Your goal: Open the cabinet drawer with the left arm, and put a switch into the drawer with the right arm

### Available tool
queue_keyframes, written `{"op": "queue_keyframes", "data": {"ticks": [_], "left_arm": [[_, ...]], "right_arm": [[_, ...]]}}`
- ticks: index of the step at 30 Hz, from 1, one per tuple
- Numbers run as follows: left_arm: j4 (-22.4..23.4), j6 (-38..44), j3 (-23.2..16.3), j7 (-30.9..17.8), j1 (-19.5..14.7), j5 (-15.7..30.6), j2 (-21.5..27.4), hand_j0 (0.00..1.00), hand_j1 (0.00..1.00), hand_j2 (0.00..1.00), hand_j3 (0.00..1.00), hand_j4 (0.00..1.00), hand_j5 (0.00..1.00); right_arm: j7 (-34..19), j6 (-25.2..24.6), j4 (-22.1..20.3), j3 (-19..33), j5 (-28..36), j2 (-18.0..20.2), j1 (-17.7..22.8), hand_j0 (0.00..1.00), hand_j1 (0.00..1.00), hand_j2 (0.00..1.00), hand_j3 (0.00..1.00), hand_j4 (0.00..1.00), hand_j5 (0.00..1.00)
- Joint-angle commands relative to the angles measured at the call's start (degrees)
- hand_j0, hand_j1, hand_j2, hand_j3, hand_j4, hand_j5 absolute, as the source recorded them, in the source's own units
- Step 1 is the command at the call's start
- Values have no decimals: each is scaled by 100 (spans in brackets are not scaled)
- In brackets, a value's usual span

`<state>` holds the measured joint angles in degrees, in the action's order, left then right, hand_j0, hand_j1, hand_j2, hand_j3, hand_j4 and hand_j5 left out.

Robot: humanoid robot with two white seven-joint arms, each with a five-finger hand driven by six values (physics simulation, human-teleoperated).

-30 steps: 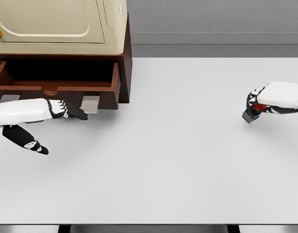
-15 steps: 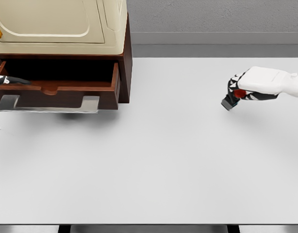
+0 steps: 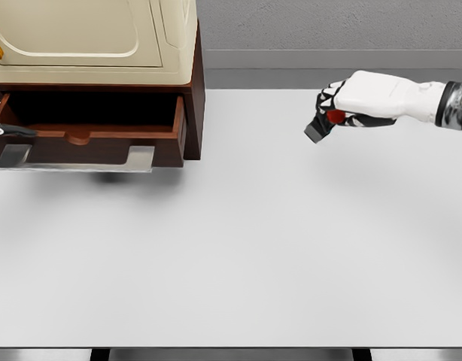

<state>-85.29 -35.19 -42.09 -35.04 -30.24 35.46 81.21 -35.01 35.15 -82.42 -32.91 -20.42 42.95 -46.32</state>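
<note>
The brown cabinet drawer [image 3: 88,147] stands pulled out at the upper left, its dark inside showing and a grey handle [image 3: 77,159] across its front. My right hand [image 3: 332,113] hovers above the table at the upper right, shut on a small switch [image 3: 319,129] with a grey body and a red part. The switch is well to the right of the drawer and apart from it. Only a black fingertip [image 3: 9,130] of my left hand shows at the left edge, by the drawer's front rim.
A cream cabinet body [image 3: 95,41] sits on top of the drawer frame. The white table [image 3: 238,248] spreads out below and between the drawer and my right hand. A grey wall runs along the back.
My right hand has carried the switch leftward and upward, toward the drawer. My left arm has withdrawn to the left edge, leaving only a fingertip in sight.
</note>
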Motion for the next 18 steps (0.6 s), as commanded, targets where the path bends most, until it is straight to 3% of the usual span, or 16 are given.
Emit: {"op": "queue_keyframes", "data": {"ticks": [1,13,17,18], "left_arm": [[100,19,8,4,0,-48,9,100,100,100,100,100,100],[-76,19,25,4,-43,189,106,100,100,100,100,100,100],[-181,19,25,4,-447,40,79,100,100,100,100,100,100],[-190,19,25,4,-606,-285,97,100,100,100,100,100,100]], "right_arm": [[1,-15,-2,-154,38,-208,-17,28,28,28,28,28,28],[1,-15,7,-910,38,-770,-984,28,28,28,28,28,28],[1,-15,15,-1191,47,-964,-1283,28,28,28,28,28,28],[1,-15,7,-1200,47,-1008,-1327,28,28,28,28,28,28]]}}
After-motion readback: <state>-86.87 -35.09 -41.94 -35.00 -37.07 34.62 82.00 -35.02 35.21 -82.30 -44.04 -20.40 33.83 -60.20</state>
